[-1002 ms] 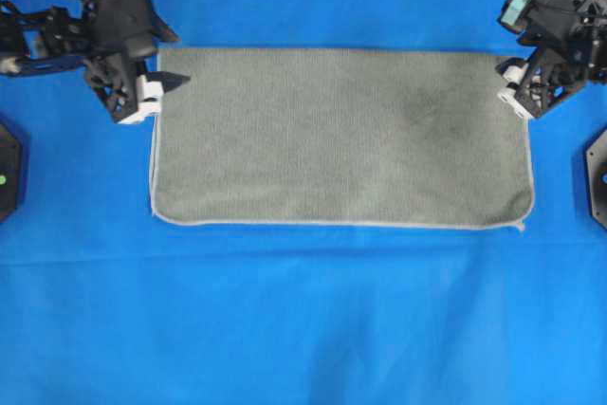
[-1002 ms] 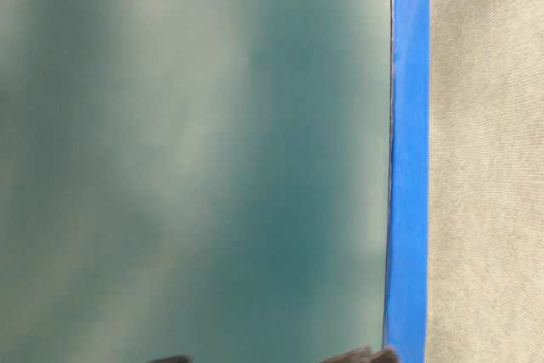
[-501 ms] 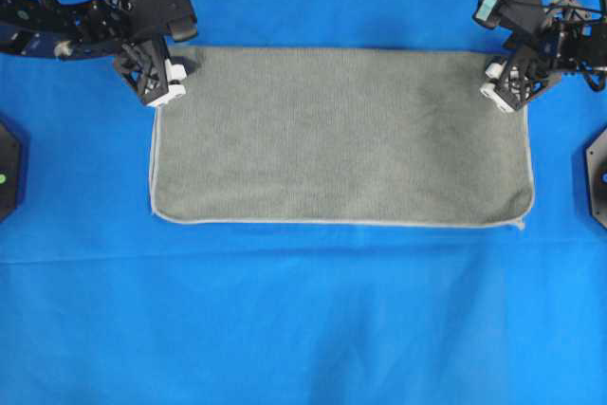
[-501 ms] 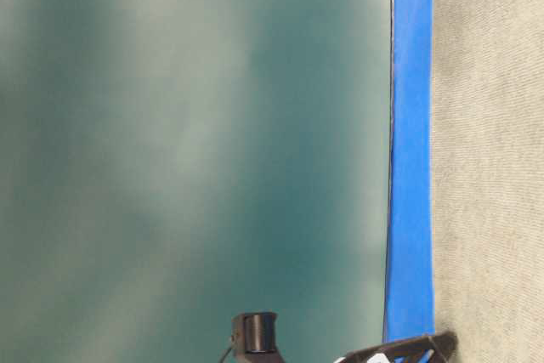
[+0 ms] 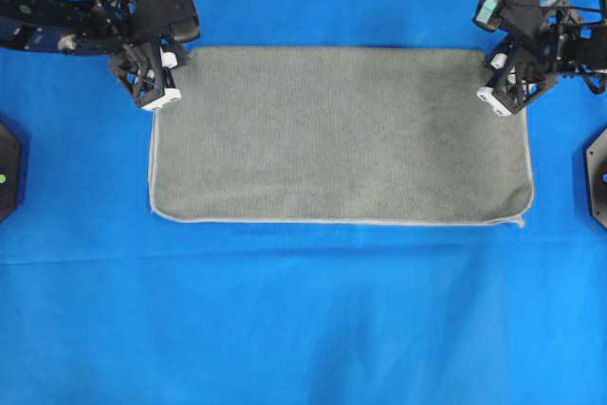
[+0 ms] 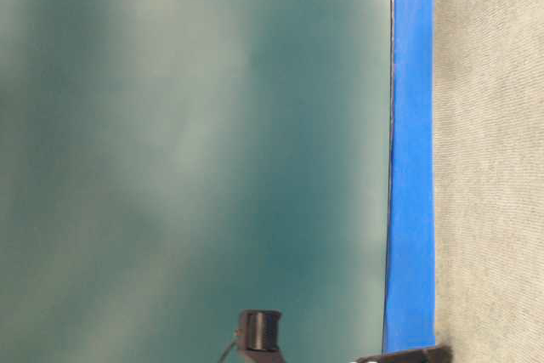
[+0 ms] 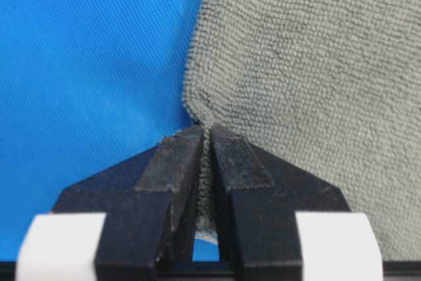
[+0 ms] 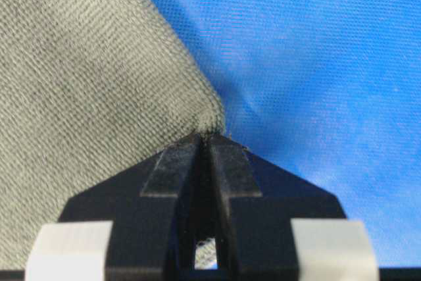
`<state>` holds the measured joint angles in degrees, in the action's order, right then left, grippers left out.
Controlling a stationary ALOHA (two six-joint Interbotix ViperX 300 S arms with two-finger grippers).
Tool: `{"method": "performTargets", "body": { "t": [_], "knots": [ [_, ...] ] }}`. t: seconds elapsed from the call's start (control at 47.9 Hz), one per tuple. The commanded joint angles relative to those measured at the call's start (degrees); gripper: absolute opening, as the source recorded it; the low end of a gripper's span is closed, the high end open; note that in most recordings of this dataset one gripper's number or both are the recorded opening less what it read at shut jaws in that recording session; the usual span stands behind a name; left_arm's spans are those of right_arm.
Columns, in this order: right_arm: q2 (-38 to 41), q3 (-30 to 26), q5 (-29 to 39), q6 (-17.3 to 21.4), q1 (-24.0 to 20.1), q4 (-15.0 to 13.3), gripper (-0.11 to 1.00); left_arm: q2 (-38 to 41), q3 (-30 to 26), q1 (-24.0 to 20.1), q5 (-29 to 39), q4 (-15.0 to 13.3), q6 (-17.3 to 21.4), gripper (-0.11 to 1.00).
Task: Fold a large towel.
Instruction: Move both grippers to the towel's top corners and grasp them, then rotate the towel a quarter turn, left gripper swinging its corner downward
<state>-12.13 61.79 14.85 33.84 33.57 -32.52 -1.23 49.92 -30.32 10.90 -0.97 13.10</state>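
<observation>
The grey-green towel (image 5: 341,135) lies flat on the blue cloth as a wide rectangle, its pale hem along the left, near and right edges. My left gripper (image 5: 163,79) stands at its far left corner, shut on that corner; the left wrist view shows terry cloth (image 7: 309,77) pinched between the jaws of the gripper (image 7: 206,129). My right gripper (image 5: 499,81) stands at the far right corner. In the right wrist view it (image 8: 205,137) is shut with the towel's corner (image 8: 85,77) running into the closed jaws.
The blue cloth surface (image 5: 303,329) spreads wide around the towel. Black arm bases sit at the left edge (image 5: 8,168) and right edge (image 5: 597,173). The table-level view shows a blue strip (image 6: 410,150), grey towel (image 6: 493,150) and a black arm part (image 6: 258,333).
Both grippers have moved in onto the towel's far corners and shut on them. The left one was open beside the left edge one second ago. The towel has not visibly shifted.
</observation>
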Motion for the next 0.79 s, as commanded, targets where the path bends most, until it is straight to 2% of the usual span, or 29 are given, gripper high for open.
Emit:
{"method": "performTargets", "body": {
  "t": [0.0, 0.188, 0.355, 0.48, 0.564, 0.689, 0.772],
  "knots": [
    [-4.2, -0.7, 1.8, -0.1, -0.9, 0.4, 0.04, -4.7, -2.0, 0.0, 3.9, -0.1, -0.4, 0.02],
    [-16.6, -3.2, 11.1, -0.1, -5.8, 1.8, 0.04, -14.3, -4.8, 1.9, 12.8, -0.2, -0.7, 0.02],
    [-27.6, -6.5, 20.3, -0.1, -13.4, 4.2, 0.04, -22.5, -6.5, 5.7, 20.2, -0.3, -3.1, 0.02],
    [-33.4, -8.6, 23.9, 0.0, -19.3, 7.5, 0.04, -28.8, -6.9, 9.8, 23.6, -0.4, -4.0, 0.02],
    [-36.0, -9.1, 24.9, 0.3, -22.4, 8.3, 0.04, -32.3, -6.9, 12.3, 23.8, -0.5, -5.5, 0.02],
    [-37.3, -9.2, 24.8, 0.5, -22.8, 7.8, 0.04, -35.7, -6.3, 15.7, 22.2, -0.5, -8.7, 0.02],
    [-36.2, -9.3, 23.8, 0.9, -20.5, 5.4, 0.04, -36.2, -6.2, 18.3, 20.0, -0.5, -10.7, 0.02]
  ]
}}
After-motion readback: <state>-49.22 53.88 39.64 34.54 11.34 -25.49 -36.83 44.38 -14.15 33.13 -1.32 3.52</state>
